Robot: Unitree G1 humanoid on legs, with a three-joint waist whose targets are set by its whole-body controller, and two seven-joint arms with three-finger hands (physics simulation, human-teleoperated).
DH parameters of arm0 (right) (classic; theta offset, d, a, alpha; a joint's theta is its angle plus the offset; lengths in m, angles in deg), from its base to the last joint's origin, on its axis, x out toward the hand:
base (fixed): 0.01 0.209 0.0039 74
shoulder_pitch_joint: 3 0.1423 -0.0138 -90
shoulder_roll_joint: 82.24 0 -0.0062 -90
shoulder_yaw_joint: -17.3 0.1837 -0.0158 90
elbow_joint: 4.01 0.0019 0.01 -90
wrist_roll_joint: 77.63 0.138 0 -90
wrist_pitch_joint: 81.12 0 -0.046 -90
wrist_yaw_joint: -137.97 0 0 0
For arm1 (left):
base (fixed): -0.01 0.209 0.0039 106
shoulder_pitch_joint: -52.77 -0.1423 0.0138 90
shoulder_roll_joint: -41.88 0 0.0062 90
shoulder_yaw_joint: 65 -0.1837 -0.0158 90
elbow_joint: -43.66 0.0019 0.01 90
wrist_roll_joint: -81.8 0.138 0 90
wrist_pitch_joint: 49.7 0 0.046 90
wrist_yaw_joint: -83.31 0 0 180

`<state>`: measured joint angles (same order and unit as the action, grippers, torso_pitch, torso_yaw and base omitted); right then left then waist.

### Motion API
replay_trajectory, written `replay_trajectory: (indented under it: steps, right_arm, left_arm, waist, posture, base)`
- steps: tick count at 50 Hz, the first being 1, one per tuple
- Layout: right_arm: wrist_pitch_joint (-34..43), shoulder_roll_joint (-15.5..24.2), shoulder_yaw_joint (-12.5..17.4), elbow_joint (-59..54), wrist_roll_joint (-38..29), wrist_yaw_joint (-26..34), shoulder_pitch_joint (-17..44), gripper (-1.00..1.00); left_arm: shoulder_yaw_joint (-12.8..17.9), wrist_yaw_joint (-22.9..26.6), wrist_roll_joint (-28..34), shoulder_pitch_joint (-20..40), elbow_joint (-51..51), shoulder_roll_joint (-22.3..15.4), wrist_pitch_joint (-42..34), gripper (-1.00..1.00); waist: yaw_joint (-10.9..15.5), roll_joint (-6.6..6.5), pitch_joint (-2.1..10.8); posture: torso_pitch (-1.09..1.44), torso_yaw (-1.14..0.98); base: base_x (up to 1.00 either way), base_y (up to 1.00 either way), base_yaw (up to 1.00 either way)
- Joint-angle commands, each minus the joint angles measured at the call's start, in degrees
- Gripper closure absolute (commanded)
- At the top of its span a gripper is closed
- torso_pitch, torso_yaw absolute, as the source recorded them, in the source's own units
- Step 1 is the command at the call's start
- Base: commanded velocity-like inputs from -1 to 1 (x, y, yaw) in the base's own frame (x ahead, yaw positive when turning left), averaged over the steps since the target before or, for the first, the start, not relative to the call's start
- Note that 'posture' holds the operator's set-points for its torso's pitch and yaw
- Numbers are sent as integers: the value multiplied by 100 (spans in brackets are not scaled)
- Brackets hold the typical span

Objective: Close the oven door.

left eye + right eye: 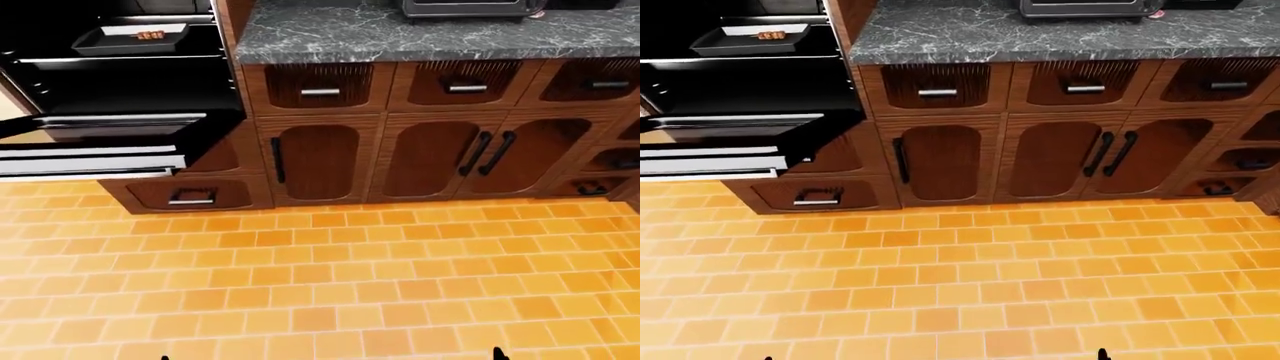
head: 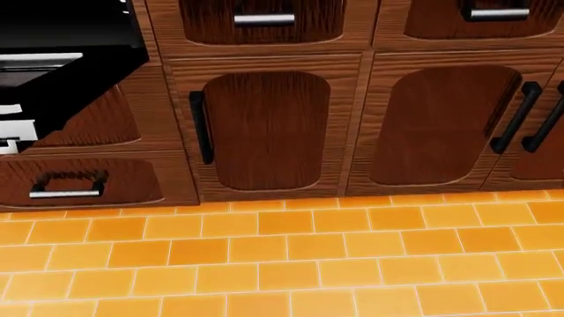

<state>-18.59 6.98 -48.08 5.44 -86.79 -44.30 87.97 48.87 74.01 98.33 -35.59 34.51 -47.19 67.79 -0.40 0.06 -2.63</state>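
A simulated kitchen seen from the robot's head, looking down at cabinets and an orange tiled floor [image 1: 330, 277].

At the far left of the left-eye view stands a black built-in oven [image 1: 120, 75], its cavity exposed. A dark baking tray [image 1: 130, 39] with a small piece of food on it sits on an upper rack. The oven door [image 1: 110, 142] hangs folded down and open, its pale edges jutting out toward the floor. Just below it is a wooden drawer [image 1: 190, 193] with a metal handle.

To the right runs a row of dark wood cabinets [image 1: 430, 157] with black vertical handles, topped by a row of drawers and a grey marble counter [image 1: 430, 30]. A dark countertop appliance [image 1: 465, 7] sits at the counter's top edge, mostly cut off.

Only tiny dark tips of the left hand [image 1: 165, 357] and the right hand [image 1: 498, 354] peek in at the bottom edge; I cannot tell how their fingers are held. Both are well apart from the oven door.
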Motion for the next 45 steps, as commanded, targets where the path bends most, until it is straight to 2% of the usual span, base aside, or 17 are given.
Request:
replay_trajectory:
  steps: [1,3,12,13,16,19,21,23,25,26,27,36,40,42,43,44,45]
  right_arm:
    - [-158,117,34,71,-127,-154,-28,-100]
    - [-164,138,12,70,-247,-279,-50,-100]
    - [-121,158,61,70,-398,-408,-57,-100]
    - [-134,156,72,71,-394,-411,-58,-100]
    - [-180,148,81,71,-381,-384,-58,-100]
    - [-182,142,84,72,-364,-360,-54,-100]
    - [-172,140,88,72,-352,-329,-51,-100]
    - [-163,140,91,72,-347,-313,-51,-100]
    - [-161,138,84,71,-356,-313,-53,-100]
    - [-158,138,85,72,-354,-311,-50,-100]
    - [-156,135,84,72,-354,-311,-49,-100]
    - [-127,133,84,71,-374,-310,-34,-100]
    - [-132,133,93,71,-386,-303,-52,-100]
    - [-137,127,85,71,-388,-306,-54,-100]
    - [-137,129,84,71,-388,-306,-57,-100]
    - [-134,131,85,71,-387,-308,-59,-100]
    - [-126,134,83,71,-392,-306,-56,-100]
  left_arm:
    - [36,-147,111,11,-92,-109,165,-100]
    - [-85,-449,346,-13,-87,-135,179,-100]
    - [16,-467,313,-3,-91,-166,169,-100]
    - [24,-444,297,-2,-92,-167,170,-100]
    - [29,-405,288,4,-92,-172,165,-100]
    - [33,-395,277,13,-92,-172,163,-100]
    - [27,-406,290,10,-92,-173,160,-100]
    - [32,-403,287,15,-92,-173,156,-100]
    - [41,-393,279,16,-92,-172,160,-100]
    - [41,-395,278,14,-92,-171,165,-100]
    - [37,-399,279,10,-92,-167,171,-100]
    - [54,-350,238,31,-93,-168,166,-100]
    - [52,-362,253,30,-93,-163,178,-100]
    - [54,-364,248,31,-93,-163,179,-100]
    - [51,-369,249,28,-93,-161,181,-100]
    - [48,-374,249,25,-93,-160,186,-100]
    - [52,-370,243,29,-93,-162,180,-100]
  waist:
    - [-6,3,57]
    - [-2,5,87]
    - [-1,11,123]
    - [3,-7,231]
    - [-12,28,143]
    - [-26,41,177]
    - [-15,-44,170]
    - [-21,-230,146]
    - [19,-587,241]
    - [59,-295,178]
    - [17,-356,135]
    - [0,7,93]
    - [-13,245,104]
    - [-32,470,135]
    - [-42,521,138]
    - [-96,288,130]
    - [-54,393,140]
  posture:
    - [0,0]
    - [0,0]
    - [0,0]
    - [0,0]
    - [0,0]
    - [0,0]
    - [0,0]
    - [0,0]
    - [0,0]
    - [0,0]
    - [0,0]
    - [0,0]
    - [0,0]
    - [0,0]
    - [0,0]
    - [0,0]
    - [0,0]
  base:
    - [0,0,0]
    - [0,0,0]
    - [0,0,0]
    - [0,9,0]
    - [0,25,0]
    - [0,33,0]
    - [0,34,0]
    - [0,33,0]
    - [0,34,0]
    - [0,34,0]
    - [0,35,0]
    - [0,33,0]
    - [0,33,0]
    - [0,34,0]
    - [0,33,0]
    - [0,34,0]
    - [0,33,0]
